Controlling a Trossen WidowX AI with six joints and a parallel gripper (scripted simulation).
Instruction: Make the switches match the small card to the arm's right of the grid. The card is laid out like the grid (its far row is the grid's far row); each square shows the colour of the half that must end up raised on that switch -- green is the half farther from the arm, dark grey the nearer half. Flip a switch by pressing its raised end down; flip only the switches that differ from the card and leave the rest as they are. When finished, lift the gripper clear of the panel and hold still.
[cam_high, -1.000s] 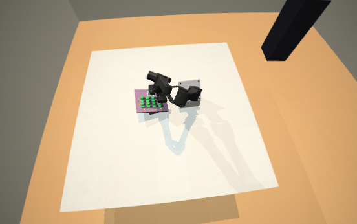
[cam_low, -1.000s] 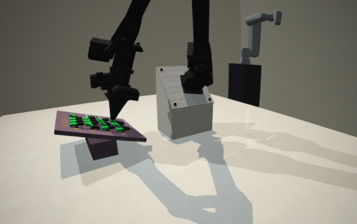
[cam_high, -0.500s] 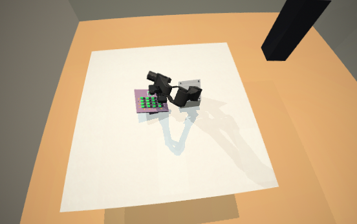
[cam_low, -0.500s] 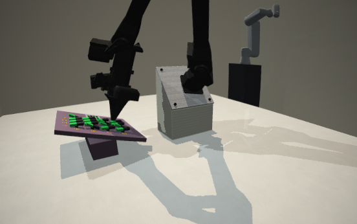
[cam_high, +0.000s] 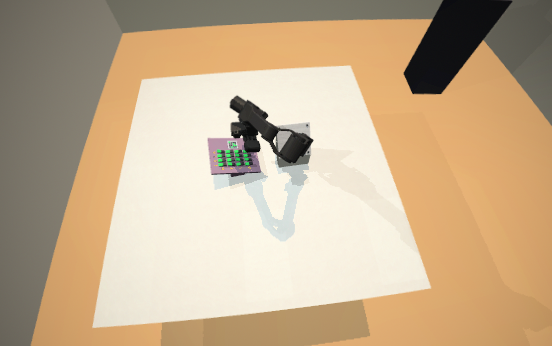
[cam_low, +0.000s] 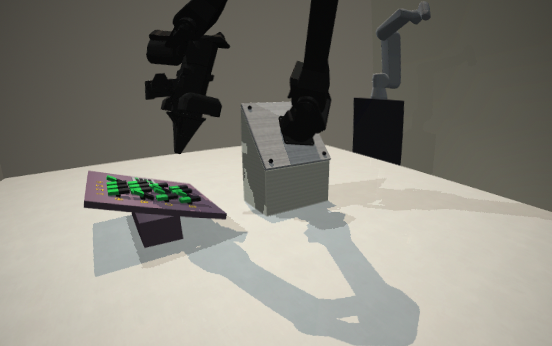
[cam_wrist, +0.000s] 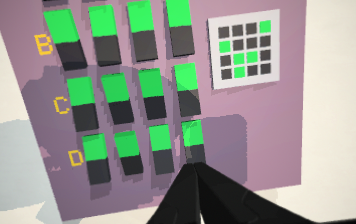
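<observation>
The pink panel (cam_high: 215, 144) (cam_low: 150, 210) (cam_wrist: 277, 135) carries a grid of green and dark grey switches. The card (cam_high: 232, 144) (cam_wrist: 214, 60) reads, far row first: grey, grey, grey, green; green, grey, grey, grey; grey, green, green, grey; grey, green, grey, grey. My gripper (cam_high: 253, 150) (cam_low: 178, 152) (cam_wrist: 193, 172) is shut and empty, raised above the panel; in the wrist view its tips overlap the near end of row D's rightmost switch (cam_wrist: 192, 132). The near halves of B's first, C's middle two and D's second switch look darker, tilted unlike their row neighbours. Row A is mostly out of the wrist view.
The arm's grey wedge base (cam_high: 300, 129) (cam_low: 295, 187) stands to the right of the panel. A dark block (cam_low: 162, 230) props the panel above the white mat (cam_high: 175, 250). A black pedestal (cam_high: 445, 55) (cam_low: 377, 125) with another grey arm (cam_low: 391, 60) stands farther off.
</observation>
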